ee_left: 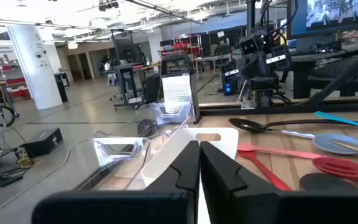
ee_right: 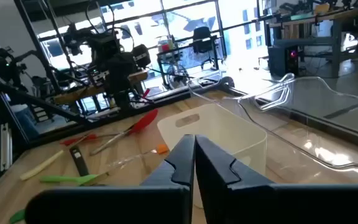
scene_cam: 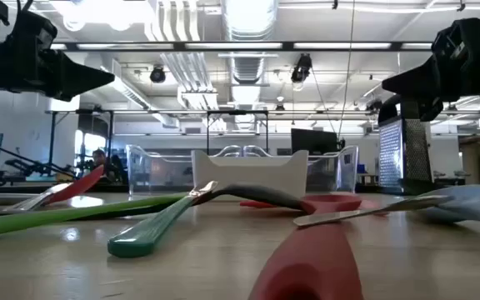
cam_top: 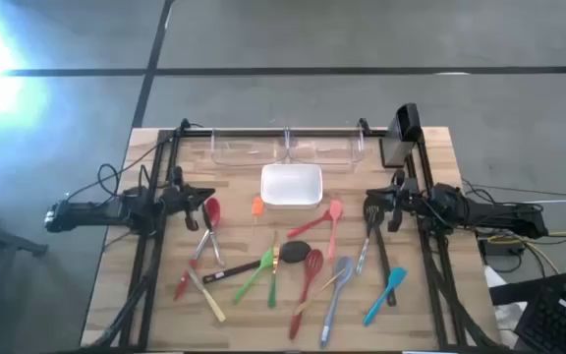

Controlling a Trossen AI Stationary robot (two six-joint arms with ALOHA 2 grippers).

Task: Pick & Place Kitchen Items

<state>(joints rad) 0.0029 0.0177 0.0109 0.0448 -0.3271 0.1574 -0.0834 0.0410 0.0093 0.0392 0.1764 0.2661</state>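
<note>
Several slim long-handled kitchen items lie flat and scattered on the wooden table (cam_top: 116,285): a red spoon (cam_top: 210,212), a pink spatula (cam_top: 322,221), a green spatula (cam_top: 256,278), a red slotted turner (cam_top: 307,275), a black spoon (cam_top: 373,231), a blue spatula (cam_top: 385,295). My left gripper (cam_top: 200,197) hovers shut at the table's left, above the red spoon's far end. My right gripper (cam_top: 367,209) hovers shut at the right, above a black utensil's head. Both are held level above the tabletop (scene_cam: 82,79) (scene_cam: 398,83) with nothing in them, pointing at each other (ee_left: 199,152) (ee_right: 194,149).
A white square dish (cam_top: 291,185) stands at the middle, behind the utensils. Clear plastic bins (cam_top: 283,147) line the far edge. A metal grater (cam_top: 396,149) stands at the far right corner. Black frame rails (cam_top: 150,246) (cam_top: 430,265) run along both sides of the table.
</note>
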